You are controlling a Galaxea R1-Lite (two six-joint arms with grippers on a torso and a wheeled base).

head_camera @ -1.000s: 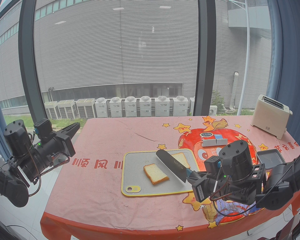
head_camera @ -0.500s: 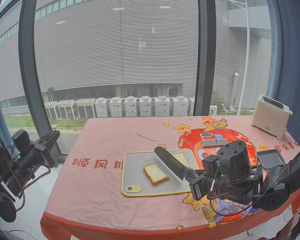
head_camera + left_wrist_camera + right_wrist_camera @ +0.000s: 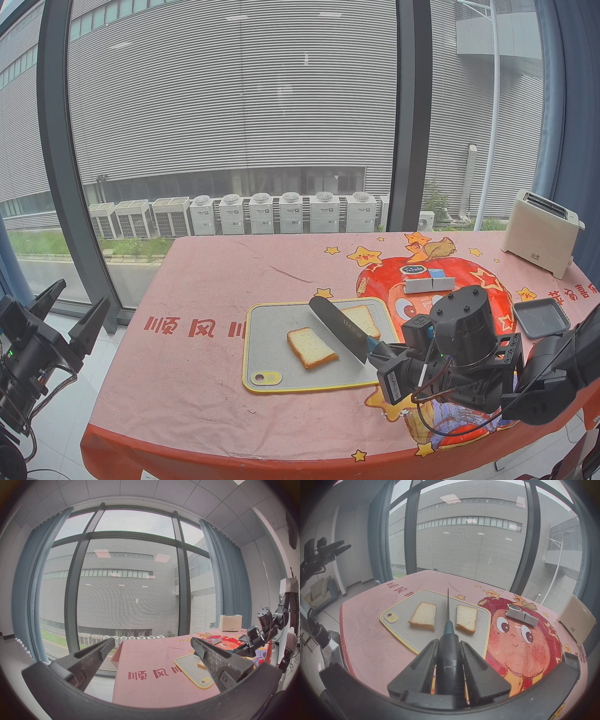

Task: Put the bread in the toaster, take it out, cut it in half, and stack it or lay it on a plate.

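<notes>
My right pincer (image 3: 377, 355) clamps the knife (image 3: 340, 328), blade pointing eleven o'clock between near slice (image 3: 311, 347) and far slice (image 3: 362, 319), probably touching neither; left pincer (image 3: 153, 642) gapes wide.

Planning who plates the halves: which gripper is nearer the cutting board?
Right. The right gripper is at the cutting board's right edge, shut on the knife, whose blade reaches over it. The left gripper hangs open beyond the table's left edge, far from the board.
</notes>
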